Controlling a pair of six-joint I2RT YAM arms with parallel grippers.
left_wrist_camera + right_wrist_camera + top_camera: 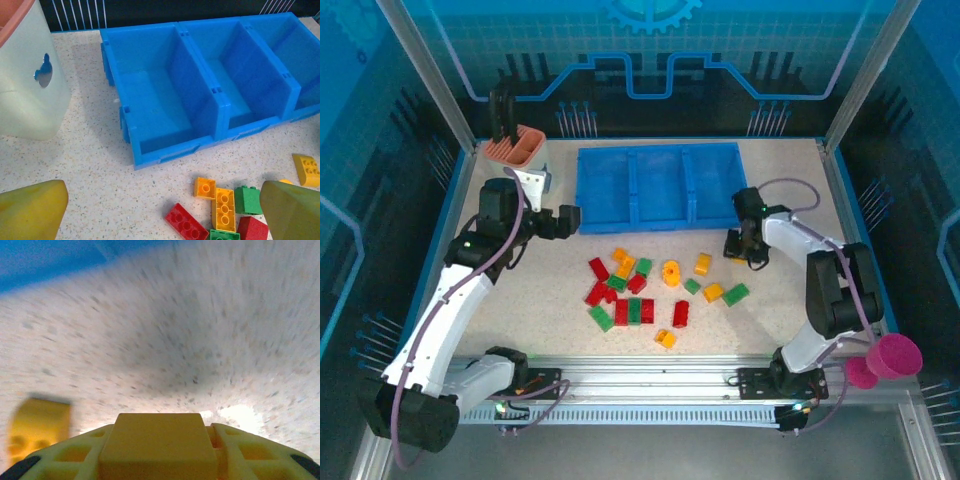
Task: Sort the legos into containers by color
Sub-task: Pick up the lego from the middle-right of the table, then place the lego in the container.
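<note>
- My left gripper hangs just beside the near left corner of the blue tray, its jaws spread wide with nothing between them
- In the left wrist view its yellow-green fingertips sit at the two bottom corners, well apart, above the speckled table
- My right gripper is low over the table just in front of the tray's near right corner
- Its jaws have closed in on an orange-yellow brick, which sits wedged between the pale fingers in the right wrist view; that view is smeared, so I cannot judge how firm the grip is
- A second yellow brick, blurred, lies on the table at the left of that view
- The legos lie scattered on the table near of the tray, between my two arms: red, green and orange-yellow mixed, several touching in the left part of the heap
- Looser ones lie to the right, with a green brick nearest my right arm
- From the left wrist I see an orange-yellow square brick touching a longer orange-yellow one, a green brick beside it and a red brick nearer
- The tray's three compartments run side by side from left to right
- A cream holder with an orange top stands left of the tray at the far left
- A pink cup sits at the near right edge
</note>
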